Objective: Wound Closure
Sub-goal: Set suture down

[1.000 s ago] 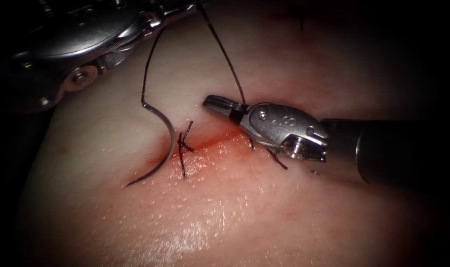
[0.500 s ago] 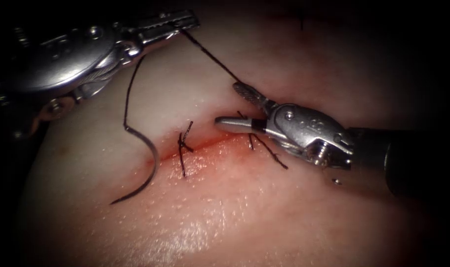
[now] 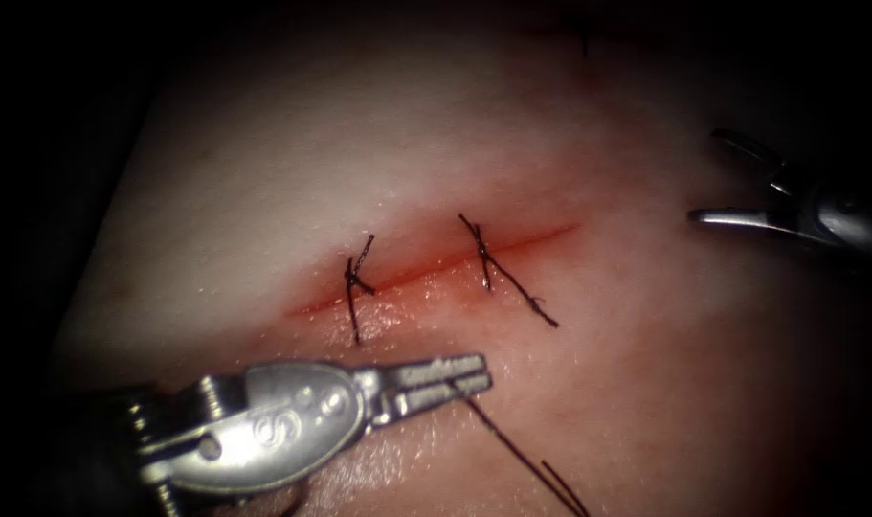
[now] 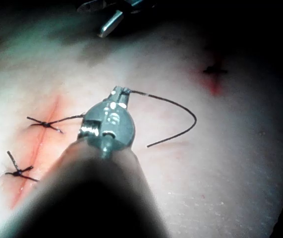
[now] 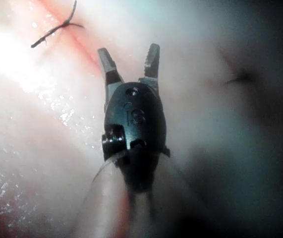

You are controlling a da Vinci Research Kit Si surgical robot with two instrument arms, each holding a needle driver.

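- The left claw (image 3: 447, 373) comes in from the lower left of the endoscope view. Its shaft lies low and nearly level over the tissue (image 3: 263, 172), and its wrist is in line with the shaft.
- Its jaws are pressed together on the thread (image 3: 512, 442). The tips point right, on the near side of the cut (image 3: 436, 268) and just below the right stitch.
- From those jaws the thread trails away toward the lower right over the tissue.
- In the left wrist view, the left claw (image 4: 119, 91) holds the same dark strand (image 4: 161, 97). The strand arcs away and bends back to a free tip.
- The bent end part (image 4: 188, 130) lies on the tissue surface and not in it. I cannot tell where thread ends and any needle begins, or which of them this part is.
- The right claw (image 3: 727, 182) sits well to the right of the cut's right end, apart from the tissue's stitches. Its tips point left.
- Its jaws are spread wide and hold nothing. The right wrist view shows the right claw (image 5: 129, 52) the same way, both jaws splayed above the tissue.
- Two knotted stitches cross the cut, the left one and the right stitch (image 3: 498, 270). Each has short cut ends sticking out.
- Red fluid (image 3: 397, 287) lines the cut between and around them.
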